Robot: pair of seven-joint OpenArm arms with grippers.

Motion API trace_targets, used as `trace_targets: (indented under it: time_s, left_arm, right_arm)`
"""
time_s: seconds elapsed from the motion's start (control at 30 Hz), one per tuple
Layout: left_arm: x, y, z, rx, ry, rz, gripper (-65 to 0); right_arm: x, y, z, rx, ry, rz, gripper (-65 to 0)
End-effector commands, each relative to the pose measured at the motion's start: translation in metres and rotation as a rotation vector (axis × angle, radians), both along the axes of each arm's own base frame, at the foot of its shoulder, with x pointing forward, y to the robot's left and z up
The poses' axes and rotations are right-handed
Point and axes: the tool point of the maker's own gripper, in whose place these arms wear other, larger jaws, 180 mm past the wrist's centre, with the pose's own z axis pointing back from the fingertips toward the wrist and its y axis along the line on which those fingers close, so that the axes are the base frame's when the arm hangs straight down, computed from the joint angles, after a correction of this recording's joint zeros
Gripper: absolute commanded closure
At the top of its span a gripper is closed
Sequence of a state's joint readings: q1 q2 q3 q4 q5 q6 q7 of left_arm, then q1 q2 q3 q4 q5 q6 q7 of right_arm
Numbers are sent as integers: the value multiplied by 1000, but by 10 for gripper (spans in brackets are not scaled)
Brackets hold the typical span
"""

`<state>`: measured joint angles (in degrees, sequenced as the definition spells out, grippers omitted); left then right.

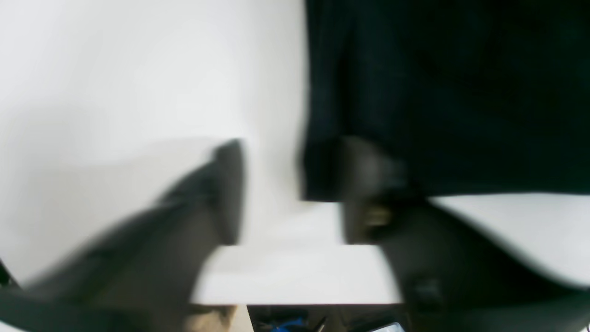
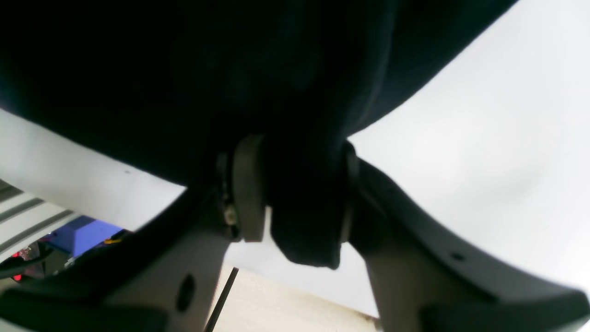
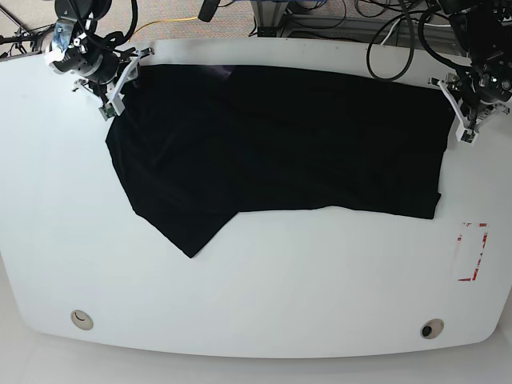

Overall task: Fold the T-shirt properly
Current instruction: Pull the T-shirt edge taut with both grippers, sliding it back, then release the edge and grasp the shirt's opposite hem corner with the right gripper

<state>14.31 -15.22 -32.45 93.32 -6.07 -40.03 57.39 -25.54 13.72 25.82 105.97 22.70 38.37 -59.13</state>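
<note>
Black T-shirt (image 3: 280, 144) between right tool's part-open jaws; left tool (image 1: 290, 193) seemingly free

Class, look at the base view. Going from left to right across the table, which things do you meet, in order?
right gripper → T-shirt → left gripper → red-marked rectangle

White counter (image 3: 256, 296) below, red-marked rectangle (image 3: 472, 252) near its right edge, tangled cables (image 3: 336, 16) behind.
</note>
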Motion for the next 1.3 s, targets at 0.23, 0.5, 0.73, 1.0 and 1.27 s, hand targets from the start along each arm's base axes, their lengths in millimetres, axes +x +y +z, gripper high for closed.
trace_targets:
  time_s: [0.23, 0.5, 0.73, 1.0, 1.27]
  left_arm:
    - [-32, 16, 2, 58, 58, 11, -90]
    - [-34, 14, 17, 100, 36, -21, -196]
    - [-33, 16, 24, 125, 45, -23, -372]
    - [-13, 10, 47, 159, -35, -54, -379]
    - [6, 11, 59, 169, -88, -49, -379]
  right_arm:
    - [6, -2, 8, -2, -31, 4, -179]
    - [5, -23, 26, -64, -61, -30, -328]
    - [14, -34, 49, -27, -120, -84, -647]
    - [38, -53, 73, 0, -214, -164, -647]
    - [98, -49, 95, 56, -335, -173, -642]
